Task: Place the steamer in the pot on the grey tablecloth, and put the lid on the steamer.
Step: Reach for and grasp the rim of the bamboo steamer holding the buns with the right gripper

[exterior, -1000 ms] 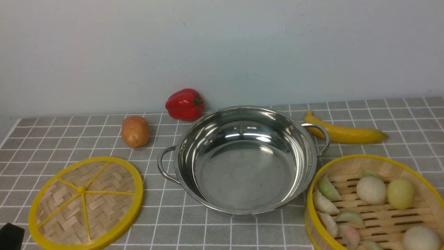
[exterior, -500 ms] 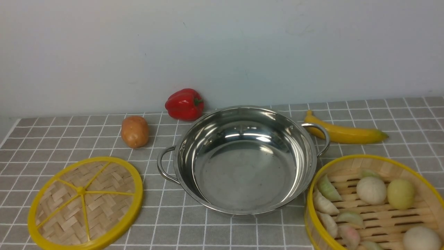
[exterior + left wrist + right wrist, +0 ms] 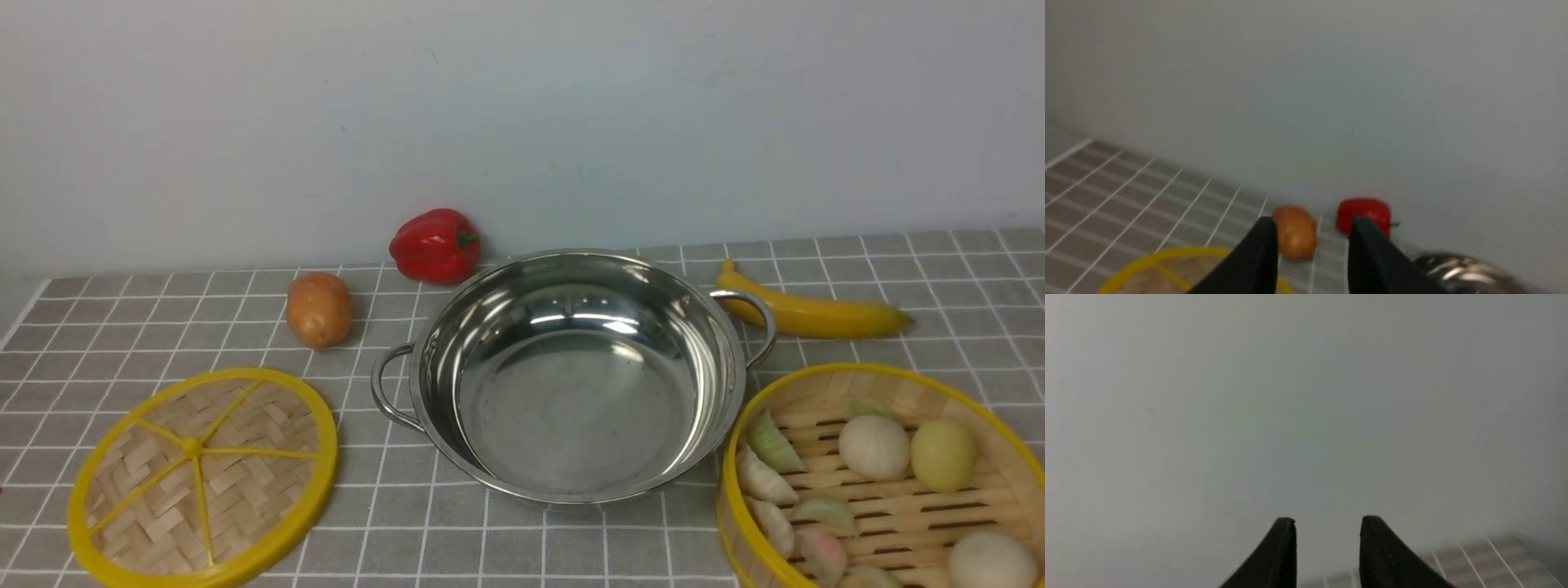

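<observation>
The left gripper [image 3: 1310, 224] shows only in the left wrist view. Its two black fingers stand apart with nothing between them, raised above the grey tablecloth [image 3: 131, 327] with its grid of thin white lines.

Farthest left on the cloth lies the flat round woven-bamboo lid [image 3: 202, 478], with a thick yellow plastic rim and five yellow spokes running from a centre hub. It lies flat and touches nothing else. Behind it, well apart, sits a brown oval potato [image 3: 318, 309]. A glossy red bell pepper [image 3: 435, 245] rests farther back, near the pale wall [image 3: 522, 114].

In the middle stands the wide, shallow, shiny stainless-steel pot [image 3: 571, 384], upright and holding nothing, with one looped steel handle on each side. A yellow banana [image 3: 812, 313] lies just behind its right handle.

At the right, near the pot's right side and partly cut off by the picture's edge, sits the round bamboo steamer [image 3: 906, 392], with a slatted floor and a yellow rim. It rests on the cloth, not in the pot. Inside it lie pale green and pink items that look like toy dumplings [image 3: 767, 482], along with round buns [image 3: 873, 447].

The right gripper [image 3: 1327, 522] shows only in the right wrist view. Its black fingers are parted and hold nothing, with the wall and a blurred corner of the cloth behind them.
</observation>
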Robot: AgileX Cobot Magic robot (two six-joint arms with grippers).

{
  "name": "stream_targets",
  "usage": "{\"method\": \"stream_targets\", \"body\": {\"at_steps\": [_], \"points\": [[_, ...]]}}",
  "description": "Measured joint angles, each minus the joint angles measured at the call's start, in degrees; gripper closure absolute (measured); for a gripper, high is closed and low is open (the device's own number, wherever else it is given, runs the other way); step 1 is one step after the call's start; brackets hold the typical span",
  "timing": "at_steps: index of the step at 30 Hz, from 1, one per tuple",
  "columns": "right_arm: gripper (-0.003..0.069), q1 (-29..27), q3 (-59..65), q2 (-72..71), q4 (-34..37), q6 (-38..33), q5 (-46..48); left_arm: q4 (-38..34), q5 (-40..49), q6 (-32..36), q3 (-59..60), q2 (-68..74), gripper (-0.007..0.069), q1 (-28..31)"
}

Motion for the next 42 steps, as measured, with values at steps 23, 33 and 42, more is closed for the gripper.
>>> {"method": "stream_targets", "body": {"at_steps": [23, 33, 42], "points": [[0.0419, 0.00, -10.81, 54.08, 8.10, -20.35, 27.23, -11.03, 33.50, 34.97, -26.75, 47.78, 0.0382, 0.00], [0.0419, 0.00, -10.84, 58.59, 7.38, -20.66, 24.52, -11.05, 33.32, 35.01, -26.81, 50.17, 0.0382, 0.00], [0.0419, 0.00, -10.28, 64.74, 6.22, -20.35, 20.91, -11.05, 32.94, 35.01, -26.81, 50.17, 0.0382, 0.00]]}}
